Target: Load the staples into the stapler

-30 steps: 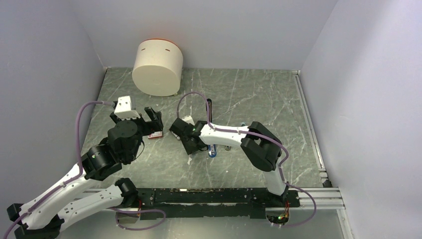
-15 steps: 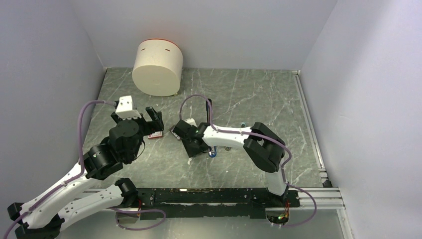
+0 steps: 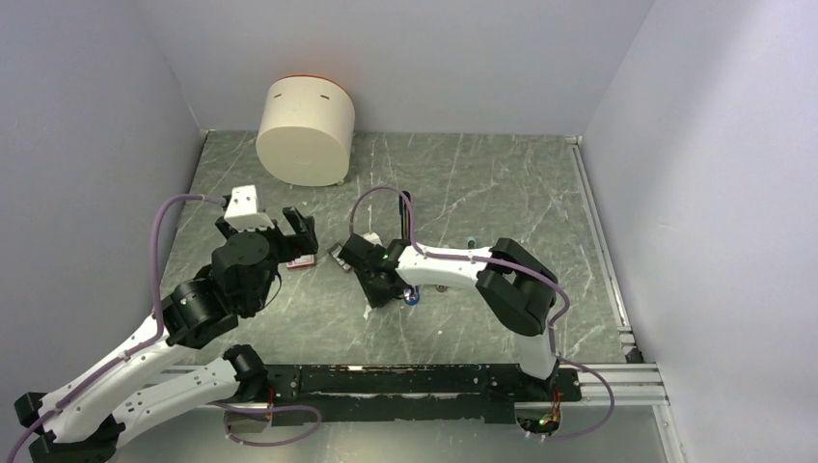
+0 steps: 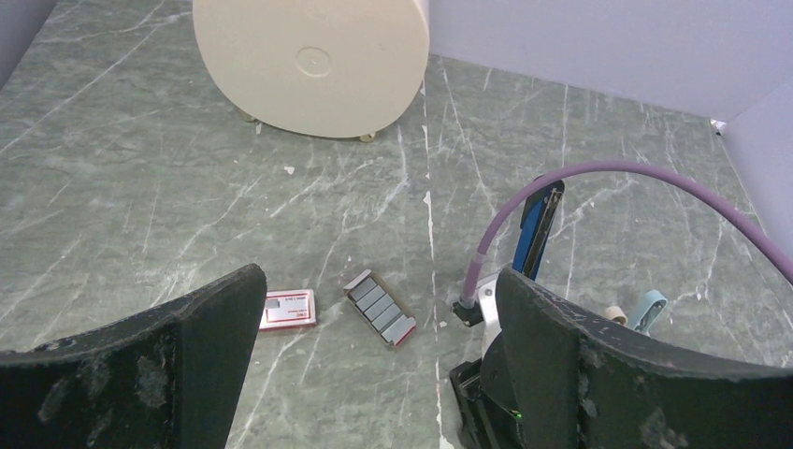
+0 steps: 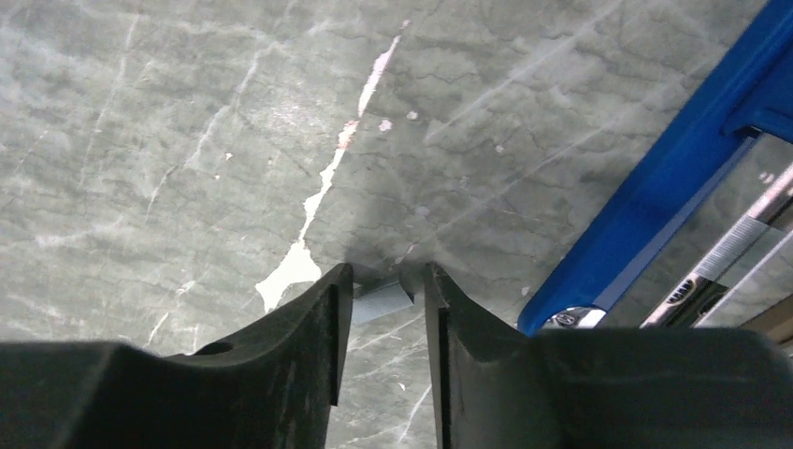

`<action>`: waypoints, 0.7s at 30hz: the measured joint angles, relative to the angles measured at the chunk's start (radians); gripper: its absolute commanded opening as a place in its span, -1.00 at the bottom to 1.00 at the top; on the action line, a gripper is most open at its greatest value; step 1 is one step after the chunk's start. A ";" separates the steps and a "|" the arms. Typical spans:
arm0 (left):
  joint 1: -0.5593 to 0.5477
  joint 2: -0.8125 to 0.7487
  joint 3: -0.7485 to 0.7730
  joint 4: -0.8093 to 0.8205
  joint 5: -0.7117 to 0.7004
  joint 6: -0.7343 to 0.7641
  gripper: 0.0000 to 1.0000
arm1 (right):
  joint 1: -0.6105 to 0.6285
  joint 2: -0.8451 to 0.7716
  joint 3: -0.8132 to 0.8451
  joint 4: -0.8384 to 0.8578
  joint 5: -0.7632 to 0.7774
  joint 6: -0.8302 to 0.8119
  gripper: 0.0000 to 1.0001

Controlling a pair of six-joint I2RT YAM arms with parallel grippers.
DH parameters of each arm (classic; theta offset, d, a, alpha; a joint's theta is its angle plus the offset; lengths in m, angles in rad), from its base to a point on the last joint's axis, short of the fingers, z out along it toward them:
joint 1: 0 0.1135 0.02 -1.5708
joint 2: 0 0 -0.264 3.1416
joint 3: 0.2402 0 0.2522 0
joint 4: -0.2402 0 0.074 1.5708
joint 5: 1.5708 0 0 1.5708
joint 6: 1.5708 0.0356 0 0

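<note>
Smooth stone-like table (image 5: 187, 140), a bit shiny. Glossy blue plastic stapler (image 5: 673, 187), bright metal inside. Dull grey metal staples (image 5: 379, 301). Black matt fingers (image 5: 281, 355), scuffed.

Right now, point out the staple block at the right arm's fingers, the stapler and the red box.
staple block (image 5: 379, 303): right wrist view, on its grey front face.
stapler (image 5: 669, 192): right wrist view, on the side of its blue body.
red box (image 4: 288, 311): left wrist view, on the middle of its white label.

Blue stapler (image 5: 675, 182), silver-grey staples (image 5: 382, 302), grey-green white-veined table (image 5: 168, 140)
</note>
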 measured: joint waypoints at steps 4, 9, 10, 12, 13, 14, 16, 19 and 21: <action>0.000 0.001 0.000 0.000 0.003 0.000 0.94 | 0.009 0.000 0.000 0.003 -0.003 0.000 -0.03; 0.000 0.002 0.000 0.000 0.004 0.000 0.94 | 0.027 0.000 0.002 -0.014 0.023 0.003 -0.02; 0.000 0.002 0.000 0.000 0.004 0.000 0.94 | 0.030 0.000 0.002 -0.022 0.031 0.008 -0.02; 0.000 0.002 0.000 0.000 0.004 0.000 0.94 | 0.034 0.000 0.006 -0.041 0.050 0.021 -0.02; 0.000 0.002 0.000 0.000 0.004 0.000 0.94 | 0.034 0.000 0.007 -0.050 0.058 0.026 -0.01; 0.000 0.002 0.000 0.000 0.004 0.000 0.94 | 0.035 0.000 0.007 -0.055 0.065 0.031 -0.01; 0.000 0.003 0.000 0.000 0.005 0.000 0.94 | 0.038 0.000 0.008 -0.063 0.072 0.040 0.00; 0.000 0.006 0.000 0.000 0.005 0.000 0.94 | 0.039 -0.002 0.008 -0.076 0.080 0.051 0.00; 0.000 0.010 0.000 0.000 0.006 -0.001 0.94 | 0.039 -0.003 0.007 -0.085 0.085 0.056 -0.06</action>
